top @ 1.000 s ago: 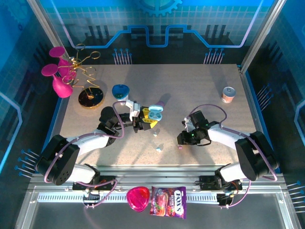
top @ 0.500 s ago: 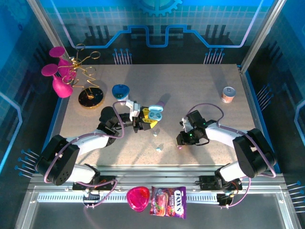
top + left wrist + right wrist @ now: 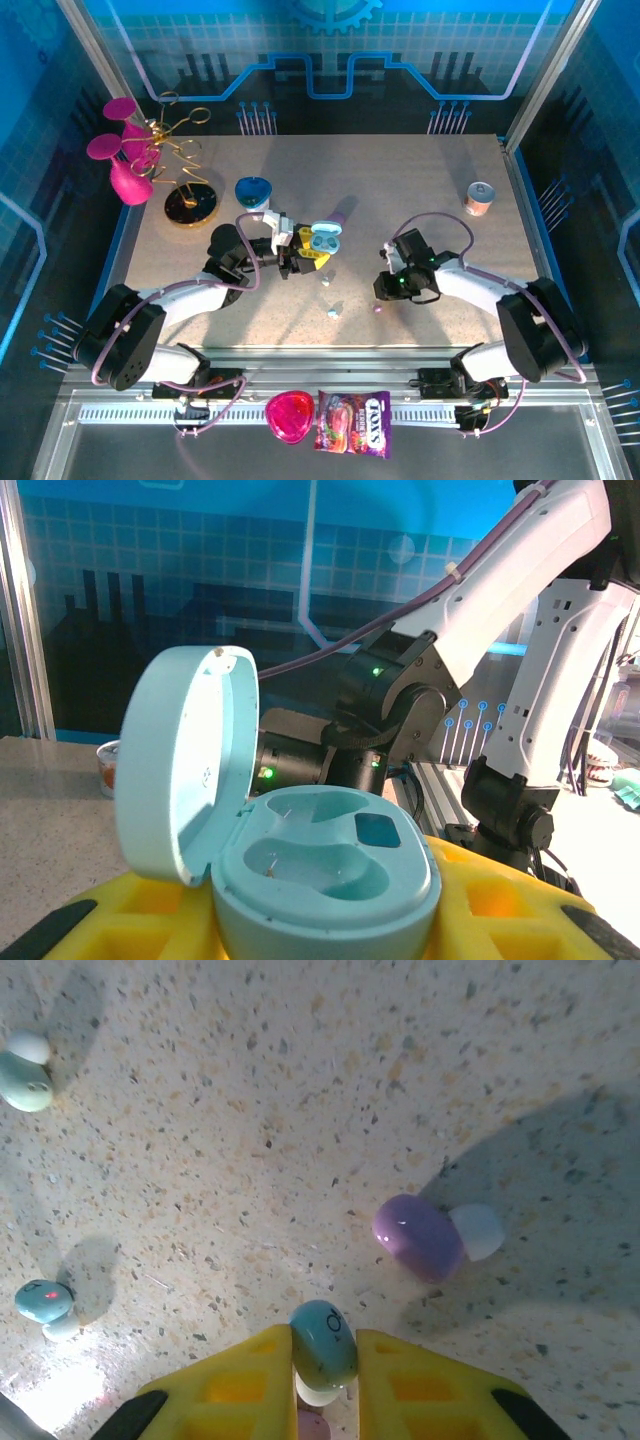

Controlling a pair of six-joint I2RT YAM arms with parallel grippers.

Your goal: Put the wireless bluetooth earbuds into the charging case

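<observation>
Right gripper (image 3: 386, 288) has shifted slightly since a second ago, with its fingers drawn closer. Left gripper (image 3: 303, 254) is in the same pose.

Top view: left gripper is clenched on the open charging case (image 3: 326, 240). Right gripper sits low over the table (image 3: 430, 180); whatever it pinches is too small to tell from here. Lilac earbud (image 3: 377, 309) lies just off its tip. Blue earbud (image 3: 334, 312) and mint earbud (image 3: 325, 281) lie between the two grippers.

Left wrist view: left gripper (image 3: 320, 920) has its yellow fingers (image 3: 110, 935) gripping the charging case (image 3: 325, 870) from both sides. Lid (image 3: 185, 765) stands open on the fingers' left, two wells facing up.

Right wrist view: right gripper (image 3: 322, 1360) is clamped on the held earbud (image 3: 322, 1345), teal-blue with a white stem, squeezed between both fingers (image 3: 240, 1380). Lilac earbud (image 3: 420, 1237) is just ahead-right of the tips and not touching. Blue earbud (image 3: 45, 1303) is off to the left, and mint earbud (image 3: 22, 1075) is far ahead-left.
</observation>
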